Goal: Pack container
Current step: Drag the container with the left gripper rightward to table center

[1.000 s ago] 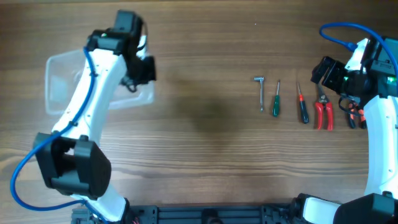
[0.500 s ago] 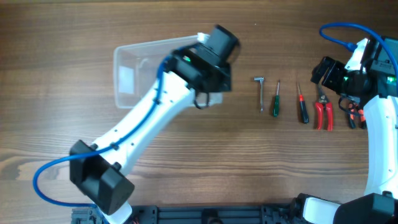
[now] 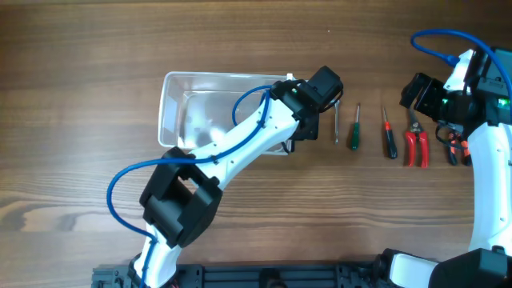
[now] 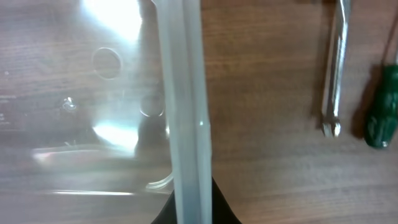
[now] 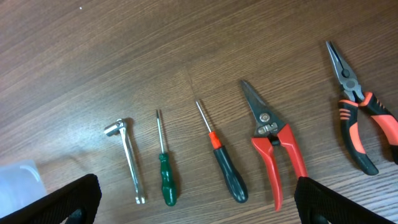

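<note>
Entry: left arm at container, right arm over the tool row.

The container (image 3: 170, 90), a clear plastic tub, was seen upright on the wooden table (image 3: 240, 32), left of centre, with its long axis running left to right. Nothing could be made out inside it.

The left gripper (image 4: 194, 208) was found at the tub's right-hand short rim. In the left wrist view the thick rim ran straight up the frame and passed between the dark fingers at the bottom edge, so the claw was judged to be clenched on that rim.

Five tools were laid in a row to the right of the tub, their long axes running near to far, roughly parallel to the gripped rim:
- L-handled wrench (image 5: 129, 160), just beside the tub's right rim
- green-handled screwdriver (image 5: 165, 182)
- black-handled screwdriver (image 5: 225, 167)
- red snips (image 5: 275, 150)
- orange-and-black long-nose pliers (image 5: 356, 127), farthest from the tub

The right gripper (image 5: 198, 202) was held above the far right end of the row, fingers spread wide and nothing between them.

Judgement: the packing was not yet begun. The row lay between the tub and the right arm, the right arm being the nearer and the only free one. A pick would call for the fingers to close across a tool's handle, and the carry would run leftward to the tub.
</note>
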`<state>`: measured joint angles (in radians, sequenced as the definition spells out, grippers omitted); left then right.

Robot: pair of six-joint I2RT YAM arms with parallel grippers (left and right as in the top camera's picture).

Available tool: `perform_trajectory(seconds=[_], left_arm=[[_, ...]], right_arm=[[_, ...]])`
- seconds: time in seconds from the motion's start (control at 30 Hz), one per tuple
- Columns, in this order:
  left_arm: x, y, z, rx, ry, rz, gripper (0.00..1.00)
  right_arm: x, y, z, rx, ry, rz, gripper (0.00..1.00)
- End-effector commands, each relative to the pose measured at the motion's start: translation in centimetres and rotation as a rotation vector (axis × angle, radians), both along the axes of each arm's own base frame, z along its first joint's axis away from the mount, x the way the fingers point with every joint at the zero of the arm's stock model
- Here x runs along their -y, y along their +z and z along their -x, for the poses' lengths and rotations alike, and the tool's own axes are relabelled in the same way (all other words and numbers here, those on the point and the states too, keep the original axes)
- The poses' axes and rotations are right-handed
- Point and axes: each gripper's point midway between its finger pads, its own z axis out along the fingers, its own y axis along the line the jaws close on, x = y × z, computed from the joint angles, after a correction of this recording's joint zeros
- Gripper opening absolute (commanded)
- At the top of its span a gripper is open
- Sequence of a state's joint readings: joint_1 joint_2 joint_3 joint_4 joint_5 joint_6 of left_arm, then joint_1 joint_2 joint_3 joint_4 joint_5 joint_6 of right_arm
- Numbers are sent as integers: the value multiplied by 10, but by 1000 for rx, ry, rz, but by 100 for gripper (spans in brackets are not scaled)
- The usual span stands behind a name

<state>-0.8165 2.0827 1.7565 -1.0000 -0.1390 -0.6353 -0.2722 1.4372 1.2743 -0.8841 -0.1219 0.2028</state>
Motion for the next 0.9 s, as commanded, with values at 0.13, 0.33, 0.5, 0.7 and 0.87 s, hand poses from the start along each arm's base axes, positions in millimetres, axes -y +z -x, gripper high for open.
perform_trajectory(seconds=[0.13,0.33,0.5,0.7,0.87], left_arm=[[8,-12,-15,14,68,37,4],[11,-11,-17,23,69,47,27],[13,-9,-19,33,69,59,44],[20,42,-27,108,1,106,42],[7,141,-32,278,-65,126,53]], right_arm=[[4,5,-3,8,4,26,100],[4,6,-3,9,5,27,100],[4,5,-3,8,5,27,100],[4,6,-3,9,5,27,100],[5,7,-6,23,5,31,100]])
